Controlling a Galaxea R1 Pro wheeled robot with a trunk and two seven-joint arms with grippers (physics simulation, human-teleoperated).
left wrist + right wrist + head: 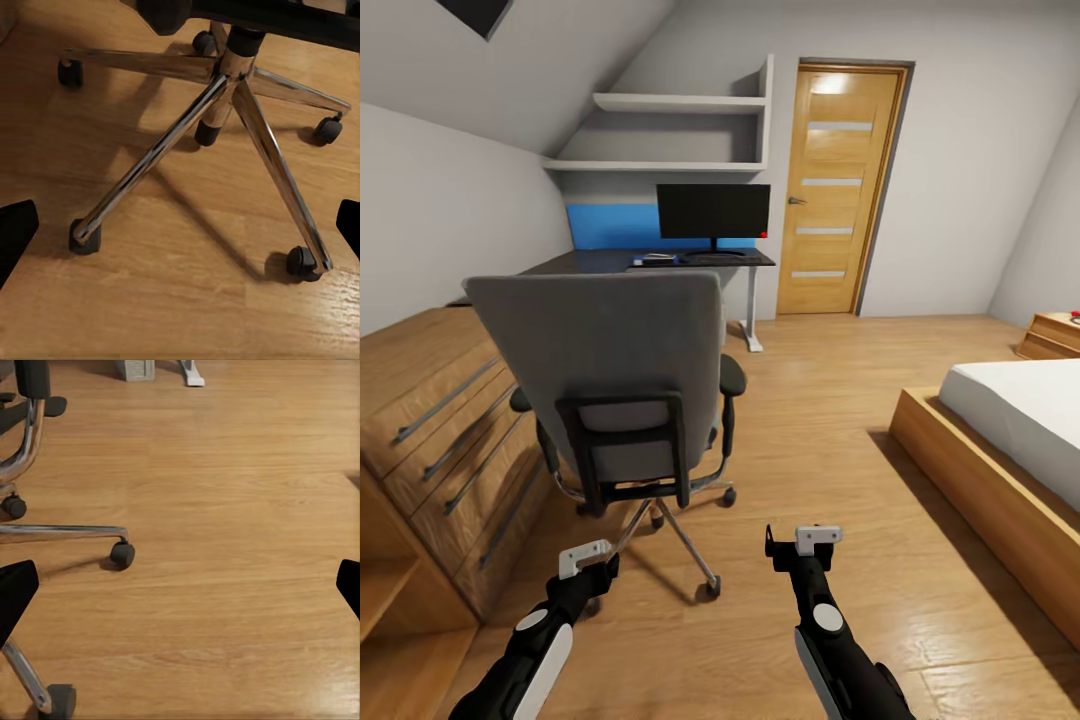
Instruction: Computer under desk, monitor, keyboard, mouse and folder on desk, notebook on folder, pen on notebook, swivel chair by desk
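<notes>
We faced the back of the chair (615, 370) on a wood-plank floor (830, 420), sloped white ceiling overhead. Table (610, 262) stood beyond it at the far wall, monitor (713, 212) on top, keyboard (712, 258) at its foot. Drawer cabinets (440, 420) left, bed (1010, 440) right, door (842, 190) ahead. Left tool (586, 558) and right tool (806, 541) both spread wide, empty, low above the floor.

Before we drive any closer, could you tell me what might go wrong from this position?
1. The swivel chair shows its back to the robot, hiding the seat, so anything lying there could slide off if the chair is bumped.
2. Its castors sit close below the open left gripper; the base may roll or snag.
3. The wooden drawers crowd the left arm.
</notes>
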